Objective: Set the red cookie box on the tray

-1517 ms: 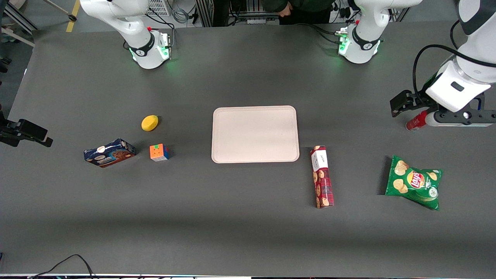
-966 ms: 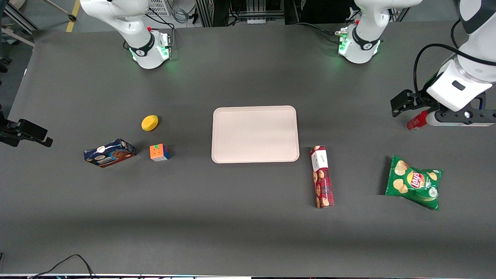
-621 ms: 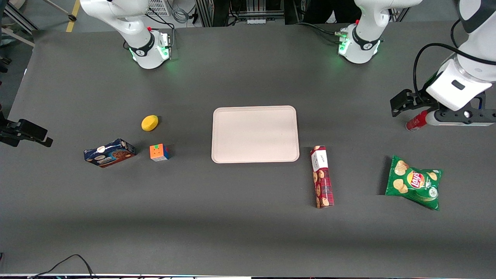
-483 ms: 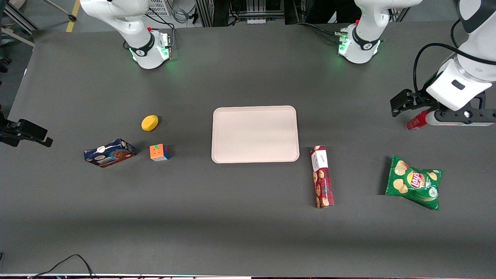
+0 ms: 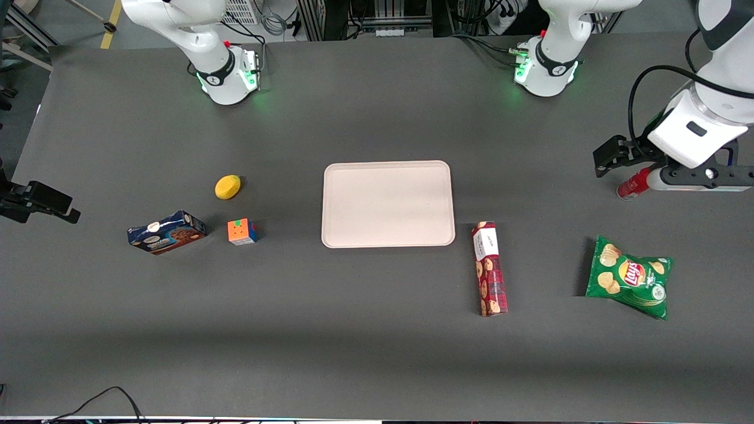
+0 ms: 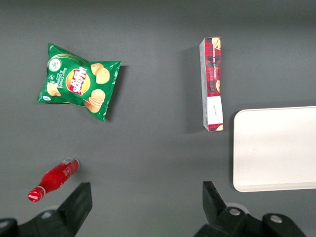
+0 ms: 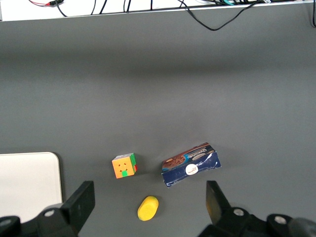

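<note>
My pincer (image 6: pixel 143 205) hangs with fingers spread wide and nothing between them, high over the counter (image 5: pixel 365 330) near the red bottle (image 5: pixel 631 185). The cookie box (image 5: pixel 489 268) lies flat just beside the tray (image 5: pixel 388 204), not touching.

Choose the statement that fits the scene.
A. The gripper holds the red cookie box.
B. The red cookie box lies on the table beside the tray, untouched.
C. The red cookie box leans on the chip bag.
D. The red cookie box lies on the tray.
B: the red cookie box lies flat on the table beside the tray, while the open gripper hangs empty near the red bottle at the working arm's end.
</note>
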### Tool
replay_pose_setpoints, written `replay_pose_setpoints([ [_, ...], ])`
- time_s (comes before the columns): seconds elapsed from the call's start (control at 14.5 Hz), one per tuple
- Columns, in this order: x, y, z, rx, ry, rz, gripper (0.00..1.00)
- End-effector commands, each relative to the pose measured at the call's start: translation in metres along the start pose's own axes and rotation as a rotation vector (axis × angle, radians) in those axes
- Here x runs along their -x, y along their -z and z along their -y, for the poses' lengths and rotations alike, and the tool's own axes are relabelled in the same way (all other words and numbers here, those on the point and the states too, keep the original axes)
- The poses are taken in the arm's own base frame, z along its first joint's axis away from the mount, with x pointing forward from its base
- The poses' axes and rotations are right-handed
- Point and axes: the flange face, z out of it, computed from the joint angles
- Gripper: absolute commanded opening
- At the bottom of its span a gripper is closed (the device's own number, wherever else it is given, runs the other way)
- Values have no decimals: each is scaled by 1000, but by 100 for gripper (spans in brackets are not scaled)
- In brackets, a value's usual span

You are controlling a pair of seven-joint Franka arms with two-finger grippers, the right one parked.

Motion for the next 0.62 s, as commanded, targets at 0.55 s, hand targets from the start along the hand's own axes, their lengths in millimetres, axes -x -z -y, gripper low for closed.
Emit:
replay_pose_setpoints([
  [0.55, 0, 8, -6, -12, -27, 1, 100],
])
